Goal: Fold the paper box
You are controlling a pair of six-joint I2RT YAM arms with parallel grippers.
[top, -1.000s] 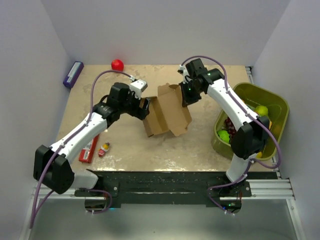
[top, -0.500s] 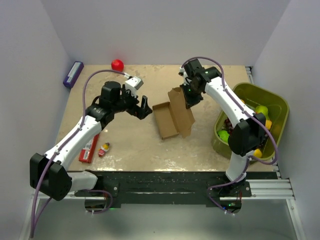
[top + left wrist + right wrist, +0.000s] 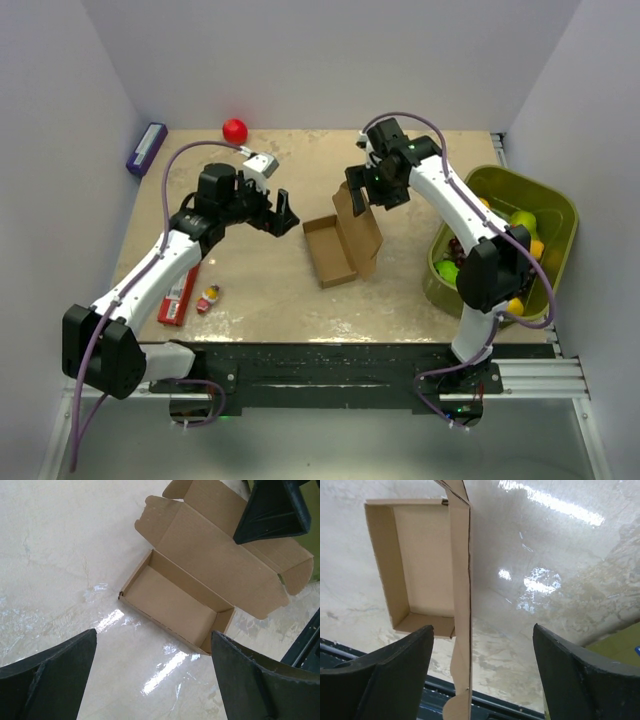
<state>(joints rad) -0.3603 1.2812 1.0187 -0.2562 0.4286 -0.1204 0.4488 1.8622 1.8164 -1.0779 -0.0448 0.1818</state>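
Note:
The paper box (image 3: 330,252) is plain brown cardboard and lies mid-table as a shallow open tray. Its lid (image 3: 362,232) stands up along the tray's right side. My right gripper (image 3: 360,196) hangs open over the lid's top. In the right wrist view the lid's edge (image 3: 462,605) runs between the open fingers, nearer the left one (image 3: 395,675), and touches neither. The tray (image 3: 420,560) lies left of it. My left gripper (image 3: 279,216) is open and empty, left of the box. In the left wrist view the tray (image 3: 175,600) sits just beyond the gripper (image 3: 153,631).
A green bin (image 3: 548,205) of fruit stands at the right edge of the table. A red ball (image 3: 234,129) and a small purple box (image 3: 146,147) lie at the back left. A red flat pack (image 3: 177,298) and a small toy (image 3: 209,297) lie near the front left.
My right gripper has opened and let go of the lid. The box has come down flat on the table. My left gripper has barely moved and is still just left of the box.

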